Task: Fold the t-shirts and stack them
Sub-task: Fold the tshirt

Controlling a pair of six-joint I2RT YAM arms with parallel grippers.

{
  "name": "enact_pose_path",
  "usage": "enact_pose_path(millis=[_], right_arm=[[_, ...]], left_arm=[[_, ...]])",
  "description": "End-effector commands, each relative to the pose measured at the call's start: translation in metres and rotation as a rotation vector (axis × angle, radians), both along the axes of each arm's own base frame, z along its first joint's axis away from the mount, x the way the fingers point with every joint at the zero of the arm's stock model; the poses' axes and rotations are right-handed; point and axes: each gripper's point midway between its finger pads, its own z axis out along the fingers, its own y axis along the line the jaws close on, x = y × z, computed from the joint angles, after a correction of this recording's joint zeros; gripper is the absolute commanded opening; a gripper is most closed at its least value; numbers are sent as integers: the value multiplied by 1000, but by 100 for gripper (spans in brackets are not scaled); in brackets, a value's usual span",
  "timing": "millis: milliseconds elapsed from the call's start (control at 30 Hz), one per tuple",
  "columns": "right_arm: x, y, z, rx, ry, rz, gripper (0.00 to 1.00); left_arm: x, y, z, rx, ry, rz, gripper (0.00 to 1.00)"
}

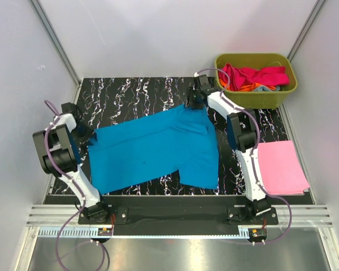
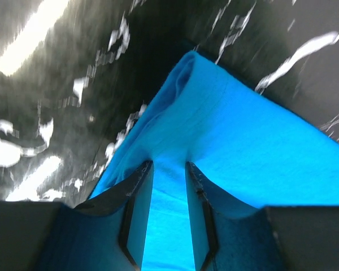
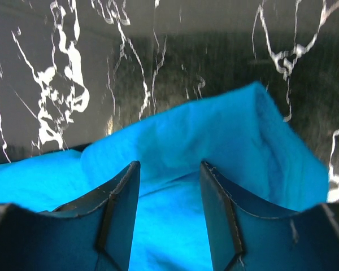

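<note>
A blue shirt lay spread on the black marbled table, to the left of the olive tub and nearer to you than it. The shirt was mostly flat, with one sleeve pointing toward you.

Your right arm reached to the shirt's far corner, just left of the tub. Its jaws stood about half apart over the blue cloth, with nothing gripped between the fingers.

Your left arm was at the shirt's edge farthest from the tub. Its jaws were narrower and were opening, with the same cloth loose below the fingers. A corner of the shirt ran out past the tips, on the table.

A pink shirt lay folded flat on your side of the tub. Magenta, orange and grey-blue shirts were heaped inside the tub.
</note>
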Motion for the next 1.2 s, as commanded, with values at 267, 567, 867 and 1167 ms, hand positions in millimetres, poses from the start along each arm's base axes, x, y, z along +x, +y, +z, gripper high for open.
enact_pose_path(millis=[267, 567, 867, 1167], right_arm=[[47, -18, 8, -90, -63, -23, 55], [51, -21, 64, -74, -114, -35, 58], [17, 20, 115, 44, -104, -1, 61], [-60, 22, 89, 26, 45, 49, 60]], left_arm=[[59, 35, -13, 39, 18, -63, 38], [66, 38, 30, 76, -47, -69, 49], [38, 44, 69, 179, -85, -34, 51], [21, -2, 72, 119, -114, -73, 49]])
